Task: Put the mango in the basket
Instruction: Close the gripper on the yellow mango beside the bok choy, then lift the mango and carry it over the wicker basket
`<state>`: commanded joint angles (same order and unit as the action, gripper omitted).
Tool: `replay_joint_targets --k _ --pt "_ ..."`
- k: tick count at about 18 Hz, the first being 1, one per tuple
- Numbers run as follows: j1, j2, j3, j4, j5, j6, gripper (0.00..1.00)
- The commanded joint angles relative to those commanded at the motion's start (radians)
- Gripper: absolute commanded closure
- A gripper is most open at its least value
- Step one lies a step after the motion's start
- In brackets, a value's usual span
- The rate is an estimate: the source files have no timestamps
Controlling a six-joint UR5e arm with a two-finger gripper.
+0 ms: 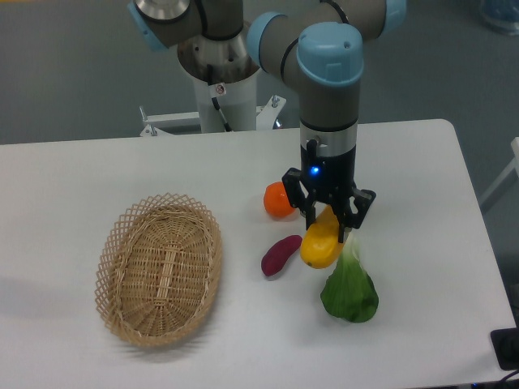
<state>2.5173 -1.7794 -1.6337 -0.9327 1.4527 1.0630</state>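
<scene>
The mango, yellow shading to orange, sits tilted between the fingers of my gripper, just right of the table's middle. The fingers close on its upper end, and its lower end hangs toward the table; it does not touch the surface. The tan wicker basket lies to the left with nothing inside, well apart from the gripper.
A round orange fruit sits just left of the gripper. A small dark purple vegetable lies beside the mango's left. A leafy green vegetable rests right below the mango. The arm's base stands at the table's back edge.
</scene>
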Motion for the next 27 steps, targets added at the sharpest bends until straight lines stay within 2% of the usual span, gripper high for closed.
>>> replay_joint_targets --k 8,13,15,21,23,27 --pt "-0.011 0.005 -0.017 0.002 0.0 -0.044 0.48" --pt "-0.101 -0.009 -0.023 0.003 0.0 -0.216 0.48" --pt "-0.156 -0.034 -0.023 0.012 0.003 -0.293 0.48" --pt "-0.31 -0.103 -0.031 0.075 0.031 -0.489 0.48" --pt "-0.365 -0.121 -0.034 0.078 0.037 -0.523 0.48" --pt "-0.422 -0.158 -0.066 0.089 0.052 -0.54 0.48"
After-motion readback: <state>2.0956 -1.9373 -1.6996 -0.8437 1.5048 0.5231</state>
